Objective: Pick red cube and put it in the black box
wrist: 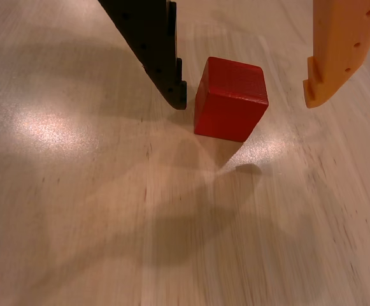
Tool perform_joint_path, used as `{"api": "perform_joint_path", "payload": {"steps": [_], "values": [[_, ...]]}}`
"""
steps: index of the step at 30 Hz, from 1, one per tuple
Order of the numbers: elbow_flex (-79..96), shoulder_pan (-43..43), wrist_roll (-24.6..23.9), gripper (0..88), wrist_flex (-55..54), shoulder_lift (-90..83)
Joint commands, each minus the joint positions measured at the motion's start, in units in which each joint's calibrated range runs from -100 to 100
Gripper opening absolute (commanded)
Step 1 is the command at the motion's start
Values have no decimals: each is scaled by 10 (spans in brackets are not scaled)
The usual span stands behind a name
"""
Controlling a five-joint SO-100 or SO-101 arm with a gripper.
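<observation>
From my wrist view, the gripper is spread wide, its black finger on the left and its orange finger on the right. I see the red cube resting on the pale wooden table between them, just beside the black fingertip and well apart from the orange one.

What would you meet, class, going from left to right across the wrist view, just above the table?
Black finger → red cube → orange finger, all over the pale wooden table.
</observation>
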Motion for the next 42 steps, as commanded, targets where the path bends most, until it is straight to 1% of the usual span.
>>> {"api": "perform_joint_path", "payload": {"steps": [1,19,24,31,42], "values": [[-78,-52,-4,293,-8,-18],[-79,-71,-5,293,-20,-18],[-79,-76,-5,293,-39,-16],[-111,-77,-5,293,-31,18],[-105,-102,-5,293,-28,0]]}}
